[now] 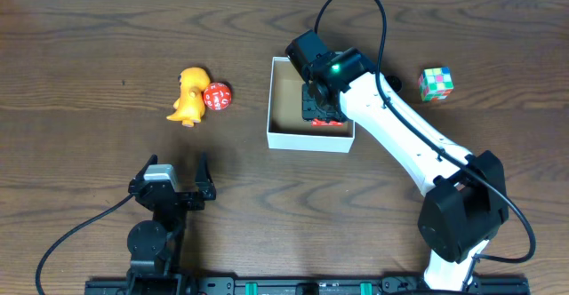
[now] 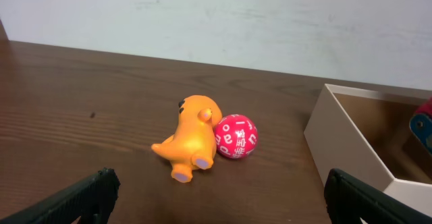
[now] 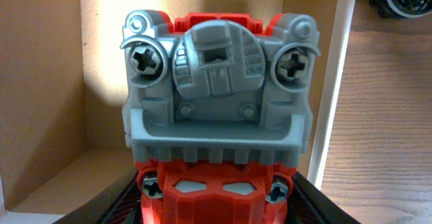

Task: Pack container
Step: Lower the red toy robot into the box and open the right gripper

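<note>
The container (image 1: 307, 140) is a shallow white box with a brown floor at the table's middle. It also shows in the left wrist view (image 2: 341, 133) and the right wrist view (image 3: 54, 82). My right gripper (image 1: 322, 108) reaches down into it, shut on a red and grey toy vehicle (image 3: 216, 96). Its fingers (image 3: 216, 207) press the toy's red sides. The toy's red edge (image 1: 327, 123) shows by the box's near wall. My left gripper (image 1: 171, 172) is open and empty near the front left, and in its own view (image 2: 226, 197) it faces the loose toys.
An orange dinosaur toy (image 1: 188, 95) lies left of the box, touching a red ball with white marks (image 1: 217, 97); both show in the left wrist view (image 2: 189, 140) (image 2: 235, 136). A multicoloured cube (image 1: 436, 83) sits to the right of the box.
</note>
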Controlling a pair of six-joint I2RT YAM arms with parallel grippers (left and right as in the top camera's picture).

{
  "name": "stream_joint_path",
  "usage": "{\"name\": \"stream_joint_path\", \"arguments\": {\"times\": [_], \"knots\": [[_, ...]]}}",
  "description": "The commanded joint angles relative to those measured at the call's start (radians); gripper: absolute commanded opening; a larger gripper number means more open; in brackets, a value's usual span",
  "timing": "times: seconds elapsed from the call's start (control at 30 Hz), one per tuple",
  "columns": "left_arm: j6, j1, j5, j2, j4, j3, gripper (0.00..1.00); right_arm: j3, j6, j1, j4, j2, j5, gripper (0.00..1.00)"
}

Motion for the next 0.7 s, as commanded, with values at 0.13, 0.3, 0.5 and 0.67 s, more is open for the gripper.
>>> {"name": "stream_joint_path", "arguments": {"times": [0.13,0.3,0.5,0.67], "knots": [[-0.001,0.005,-0.009,0.000,-0.038,-0.018,0.98,-0.047,0.040,-0.015,0.004,0.010,0.029,0.25],[-0.001,0.005,-0.009,0.000,-0.038,-0.018,0.98,-0.094,0.043,-0.017,0.048,0.010,0.029,0.27],[-0.001,0.005,-0.009,0.000,-0.038,-0.018,0.98,-0.103,0.043,-0.019,0.060,0.010,0.029,0.28],[-0.001,0.005,-0.009,0.000,-0.038,-0.018,0.98,-0.103,0.045,-0.019,0.043,0.010,0.028,0.27]]}}
